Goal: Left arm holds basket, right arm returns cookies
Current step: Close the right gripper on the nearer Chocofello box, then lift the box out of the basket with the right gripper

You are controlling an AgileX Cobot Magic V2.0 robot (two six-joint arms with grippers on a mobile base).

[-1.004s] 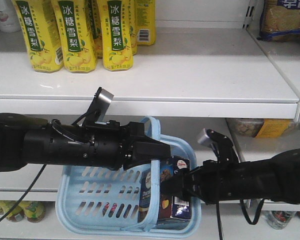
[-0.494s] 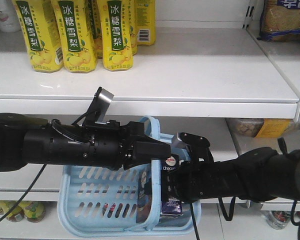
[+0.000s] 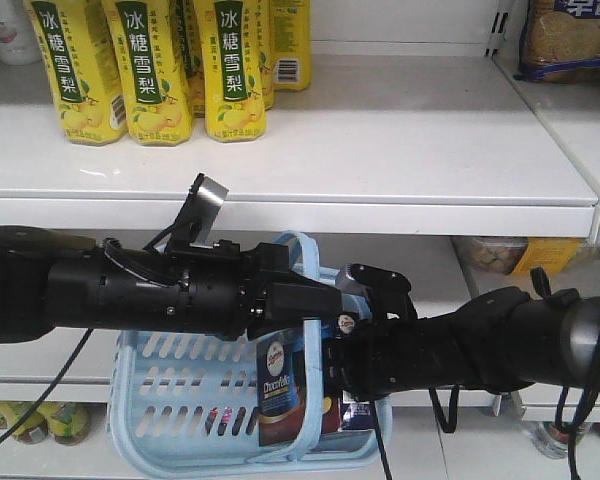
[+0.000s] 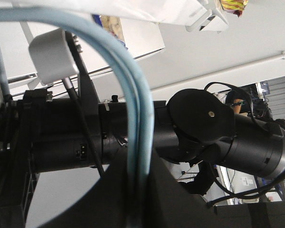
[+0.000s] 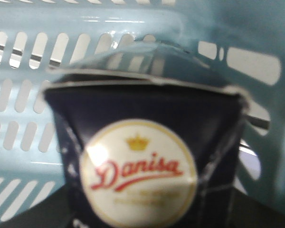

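The light blue basket hangs in front of the shelves by its hoop handle. My left gripper is shut on that handle, which runs straight down between the jaws. The right arm reaches in from the right, with its gripper inside the basket. The navy cookies box stands upright in the basket. In the right wrist view its red-white oval logo fills the space between the dark fingers, and its sides look dented where they press it.
Yellow drink bottles stand on the white upper shelf. Clear-wrapped biscuit packs sit top right, more packs on the shelf behind the right arm. Small bottles line the bottom left. Another dark pack lies in the basket.
The right arm has pushed left and deeper into the basket. The cookies box has shifted left with its front now facing the camera. The basket swung slightly left; the left arm stayed put.
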